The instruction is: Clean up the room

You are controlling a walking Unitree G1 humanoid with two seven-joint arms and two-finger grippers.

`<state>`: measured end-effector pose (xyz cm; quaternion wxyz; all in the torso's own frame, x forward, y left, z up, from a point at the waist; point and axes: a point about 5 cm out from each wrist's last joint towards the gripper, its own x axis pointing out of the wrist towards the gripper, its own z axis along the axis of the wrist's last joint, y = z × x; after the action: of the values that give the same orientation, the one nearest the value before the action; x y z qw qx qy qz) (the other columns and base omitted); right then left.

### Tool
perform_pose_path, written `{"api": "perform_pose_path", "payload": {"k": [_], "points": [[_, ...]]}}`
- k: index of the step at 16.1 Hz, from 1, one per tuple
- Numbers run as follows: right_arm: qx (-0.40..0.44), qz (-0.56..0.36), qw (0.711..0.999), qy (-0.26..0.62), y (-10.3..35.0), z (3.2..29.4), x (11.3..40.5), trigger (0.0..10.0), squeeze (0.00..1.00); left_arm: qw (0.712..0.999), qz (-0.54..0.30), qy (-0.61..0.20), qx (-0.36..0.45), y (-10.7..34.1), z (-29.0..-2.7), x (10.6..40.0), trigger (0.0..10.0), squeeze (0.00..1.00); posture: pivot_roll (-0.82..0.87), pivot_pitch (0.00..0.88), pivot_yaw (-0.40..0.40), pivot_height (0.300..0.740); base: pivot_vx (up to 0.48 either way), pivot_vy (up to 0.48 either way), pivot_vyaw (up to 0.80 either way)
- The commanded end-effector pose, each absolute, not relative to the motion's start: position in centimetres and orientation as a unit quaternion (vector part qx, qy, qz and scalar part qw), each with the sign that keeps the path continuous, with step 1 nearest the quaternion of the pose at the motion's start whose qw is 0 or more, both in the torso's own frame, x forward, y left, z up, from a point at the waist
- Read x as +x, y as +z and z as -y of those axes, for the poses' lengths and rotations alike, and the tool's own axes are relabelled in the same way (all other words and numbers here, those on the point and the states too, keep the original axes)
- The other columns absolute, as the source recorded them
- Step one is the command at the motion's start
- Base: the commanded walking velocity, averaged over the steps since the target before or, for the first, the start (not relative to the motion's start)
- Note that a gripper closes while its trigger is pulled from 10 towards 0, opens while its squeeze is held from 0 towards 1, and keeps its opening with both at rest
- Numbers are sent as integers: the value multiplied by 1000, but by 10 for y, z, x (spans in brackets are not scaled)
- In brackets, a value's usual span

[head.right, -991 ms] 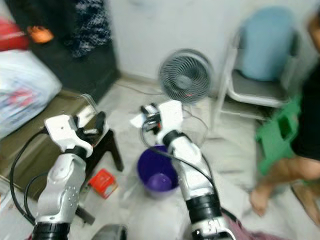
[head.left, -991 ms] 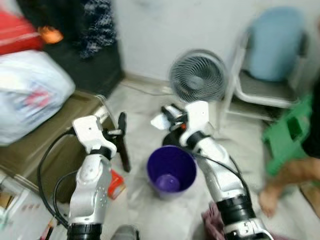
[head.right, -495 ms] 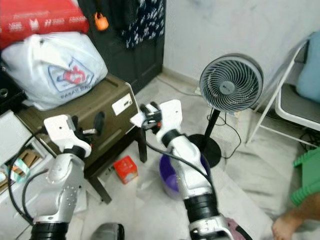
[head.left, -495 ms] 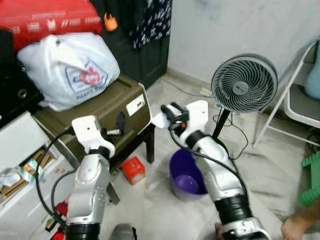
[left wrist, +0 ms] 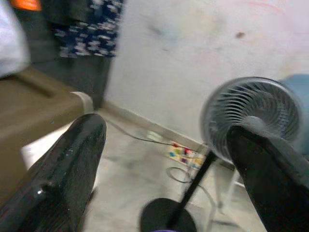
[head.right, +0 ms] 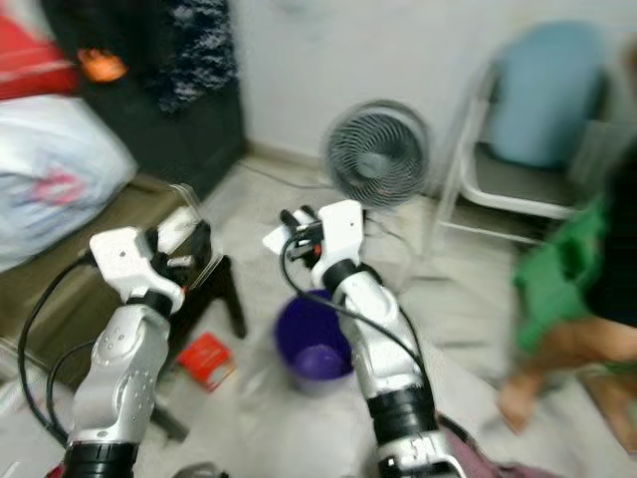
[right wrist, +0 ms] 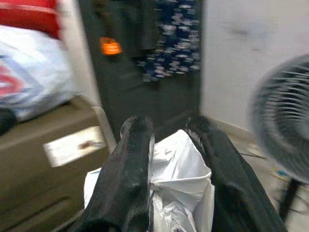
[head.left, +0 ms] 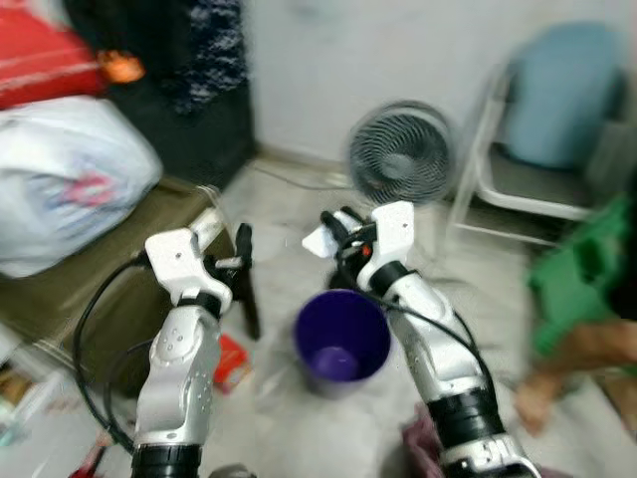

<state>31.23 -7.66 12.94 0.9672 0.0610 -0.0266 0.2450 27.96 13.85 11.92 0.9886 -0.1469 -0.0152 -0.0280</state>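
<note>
Our right gripper pinches a crumpled white wrapper just beyond the purple bin, presumably for dropping in; left gripper wide, empty.

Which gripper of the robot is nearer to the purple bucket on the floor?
The right gripper, holding crumpled white paper, hangs just above the purple bucket's far rim. The left gripper is open and off to the bucket's left.

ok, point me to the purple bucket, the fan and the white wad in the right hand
purple bucket point(head.left: 341, 342): left eye view, on its inner wall above the bottom.
fan point(head.right: 376, 154): right eye view, centre of the round grille.
white wad point(right wrist: 179, 164): right wrist view, on the crumpled white between the two black fingers of the right hand point(right wrist: 169, 145).
</note>
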Motion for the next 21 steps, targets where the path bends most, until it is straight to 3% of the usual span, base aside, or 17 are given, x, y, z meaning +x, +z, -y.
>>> {"api": "perform_pose_path", "payload": {"k": [1,4,8,12,16,21], "points": [[62,24,968,244,131,75,314,10000,0,988,20,-26,-150,121,-140,280,10000,0,-4,16,-19,740,341,0,0],[52,24,969,240,131,77,314,10000,0,988,20,-27,-149,121,-140,280,10000,0,-4,16,-19,740,349,0,0],[36,13,975,219,127,101,302,10000,0,988,22,-24,-148,121,-140,280,10000,0,-5,10,-22,740,319,0,0],[20,-3,986,167,122,122,299,10000,0,992,37,-11,-117,125,-149,274,10000,0,-3,15,-21,740,0,0,0],[42,-115,992,42,98,148,293,10000,0,994,25,-102,-22,127,-157,244,10000,0,21,43,-18,740,0,0,0],[30,-131,991,0,88,160,301,10000,0,992,-16,-124,22,121,-177,216,10000,0,71,103,10,740,0,0,0]]}}
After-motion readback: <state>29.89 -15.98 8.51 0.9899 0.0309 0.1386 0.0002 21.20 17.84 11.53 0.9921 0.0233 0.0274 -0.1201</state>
